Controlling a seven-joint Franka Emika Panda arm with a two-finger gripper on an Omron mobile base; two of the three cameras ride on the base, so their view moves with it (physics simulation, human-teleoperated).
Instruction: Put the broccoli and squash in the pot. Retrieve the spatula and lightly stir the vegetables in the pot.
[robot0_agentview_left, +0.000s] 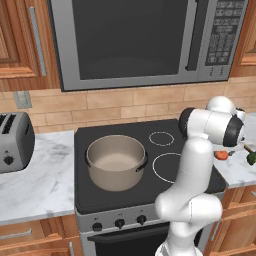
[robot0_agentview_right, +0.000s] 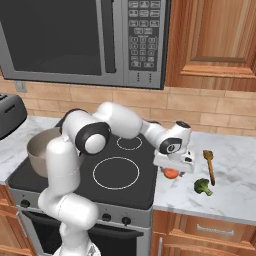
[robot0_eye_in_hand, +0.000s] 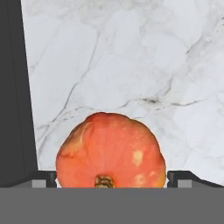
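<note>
The orange-red squash (robot0_eye_in_hand: 111, 151) lies on the marble counter just right of the stove, also seen in the base views (robot0_agentview_right: 171, 173) (robot0_agentview_left: 222, 155). My gripper (robot0_agentview_right: 173, 166) hangs right over it, open, with a dark fingertip (robot0_eye_in_hand: 43, 179) low on each side of the squash; I cannot tell if they touch it. The dark green broccoli (robot0_agentview_right: 202, 186) (robot0_agentview_left: 251, 158) lies a little further right. Behind it rests the wooden spatula (robot0_agentview_right: 209, 165), head towards the wall. The beige pot (robot0_agentview_left: 117, 180) (robot0_agentview_right: 36, 155) stands on the stove's front left burner with nothing inside.
The black stovetop (robot0_agentview_left: 165, 145) has its right burners bare. A microwave (robot0_agentview_left: 150, 40) hangs above the stove. A toaster (robot0_agentview_left: 15, 142) sits on the left counter. Wooden cabinets (robot0_agentview_right: 215, 40) are above the right counter (robot0_agentview_right: 235, 190).
</note>
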